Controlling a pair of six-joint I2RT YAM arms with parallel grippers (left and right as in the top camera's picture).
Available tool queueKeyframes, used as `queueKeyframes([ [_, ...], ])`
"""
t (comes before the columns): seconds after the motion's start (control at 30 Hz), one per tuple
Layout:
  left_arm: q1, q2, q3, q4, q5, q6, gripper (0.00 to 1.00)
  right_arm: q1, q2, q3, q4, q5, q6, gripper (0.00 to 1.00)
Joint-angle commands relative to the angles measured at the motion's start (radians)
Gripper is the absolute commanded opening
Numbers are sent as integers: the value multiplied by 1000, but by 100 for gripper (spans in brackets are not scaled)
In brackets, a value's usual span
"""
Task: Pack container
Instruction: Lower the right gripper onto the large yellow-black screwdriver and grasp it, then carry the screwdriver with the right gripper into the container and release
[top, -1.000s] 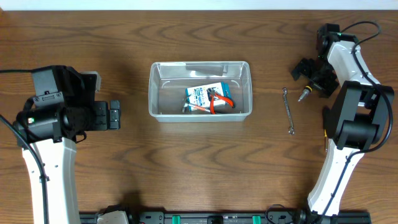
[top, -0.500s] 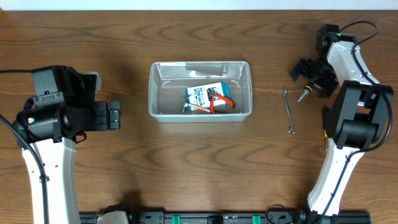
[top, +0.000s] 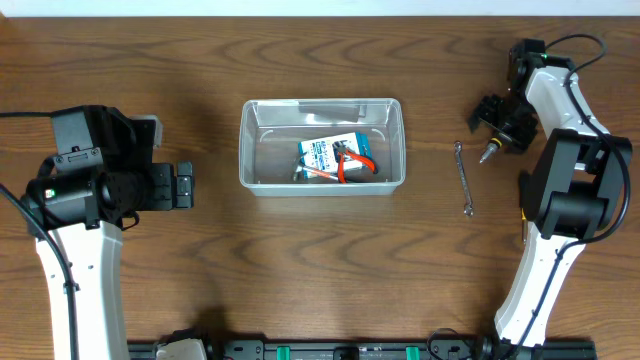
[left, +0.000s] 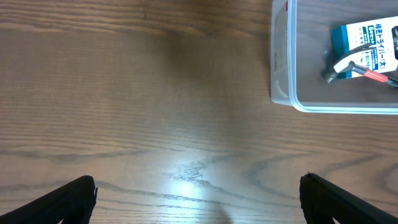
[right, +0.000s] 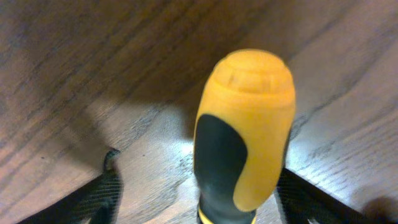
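Observation:
The container (top: 320, 101) is a clear plastic bin at mid-table, and its corner shows in the left wrist view (left: 281, 68). Inside lie a blue-and-white package (top: 325, 152) and red-handled pliers (top: 354, 165). A yellow-and-black screwdriver (top: 490, 151) lies at the far right. My right gripper (top: 504, 124) straddles its handle (right: 245, 124), jaws partly closed: the right finger (right: 311, 199) is at the handle, while the left finger (right: 99, 199) stands apart. My left gripper (top: 185, 186) is wide open over bare wood left of the bin (left: 199, 193).
A slim silver wrench (top: 464, 180) lies on the table between the bin and the screwdriver. The table's far edge runs close behind the right gripper.
The right gripper's fingers have drawn closer together around the screwdriver handle. The left arm, the bin and the wrench have not moved.

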Motion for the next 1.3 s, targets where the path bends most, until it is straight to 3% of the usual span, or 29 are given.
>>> queueKeyframes([
  [0.0,-2,-2,-10,-3,6,13,98,-14,45,-14,-5,18,-12,59],
  [0.07,-2,-2,-10,-3,6,13,98,-14,45,-14,-6,18,-12,50],
  [0.37,-2,-2,-10,-3,6,13,98,-14,45,-14,-13,18,-12,47],
  [0.5,-2,-2,-10,-3,6,13,98,-14,45,-14,-16,18,-12,36],
  [0.87,-2,-2,-10,-3,6,13,98,-14,45,-14,-18,18,-12,22],
  [1.03,-2,-2,-10,-3,6,13,98,-14,45,-14,-19,14,-12,2],
  [1.27,-2,-2,-10,-3,6,13,98,-14,42,-12,-19,11,-69,1],
])
